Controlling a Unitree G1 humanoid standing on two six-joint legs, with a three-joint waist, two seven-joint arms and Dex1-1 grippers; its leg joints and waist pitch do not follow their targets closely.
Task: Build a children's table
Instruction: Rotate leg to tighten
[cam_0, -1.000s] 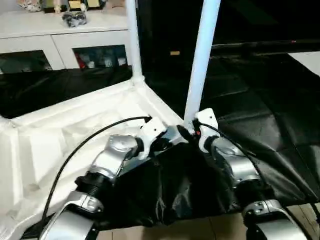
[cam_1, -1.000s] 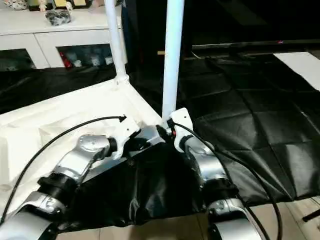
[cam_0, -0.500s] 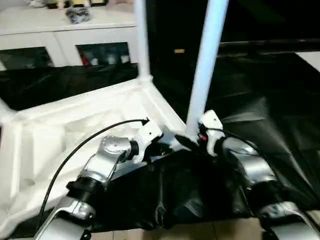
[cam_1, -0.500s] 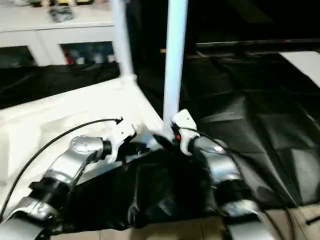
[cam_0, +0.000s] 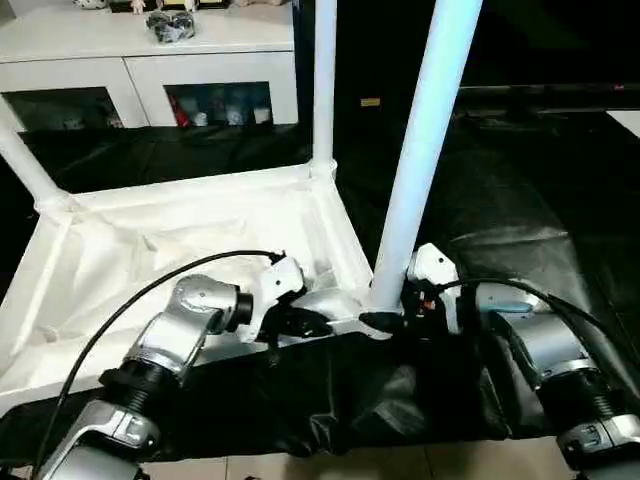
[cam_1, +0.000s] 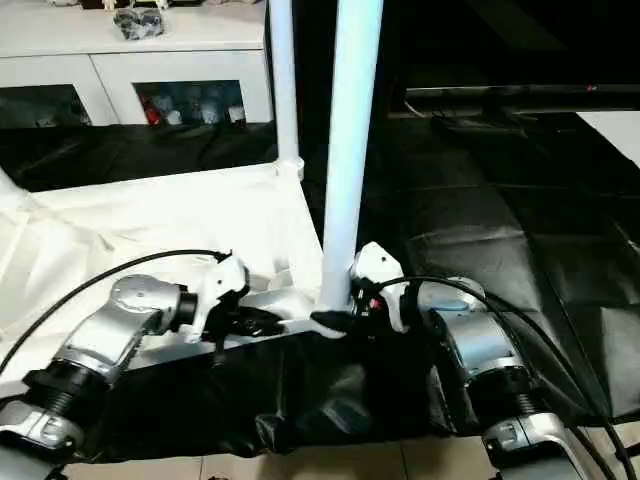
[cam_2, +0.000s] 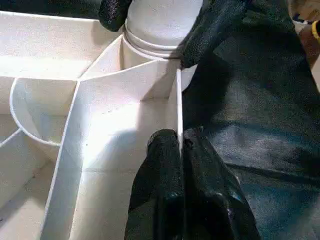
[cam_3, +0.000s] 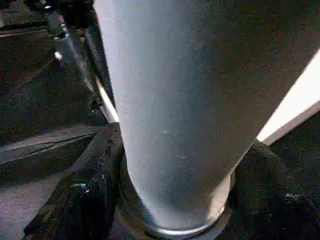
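The children's table lies upside down on black cloth, its ribbed white top (cam_0: 180, 230) facing up. Three white legs stand in corner sockets: the near right leg (cam_0: 425, 160), a far right leg (cam_0: 324, 80) and a far left leg (cam_0: 25, 165). My left gripper (cam_0: 310, 322) is shut on the thin front rim (cam_2: 179, 100) of the top, close to the near right corner. My right gripper (cam_0: 385, 320) reaches in from the right, with a black finger (cam_3: 85, 190) on each side of the near leg's base (cam_3: 175, 150), pressing against it.
A white cabinet (cam_0: 150, 70) with glass doors stands behind the table. Black cloth (cam_0: 520, 200) covers the floor to the right and is bunched under the front rim. Black cables loop over both forearms. Bare floor (cam_0: 230, 468) shows at the near edge.
The camera has shifted, bringing the far left leg into view. My right forearm has swung lower and to the right of the near leg. The left gripper keeps its hold on the rim.
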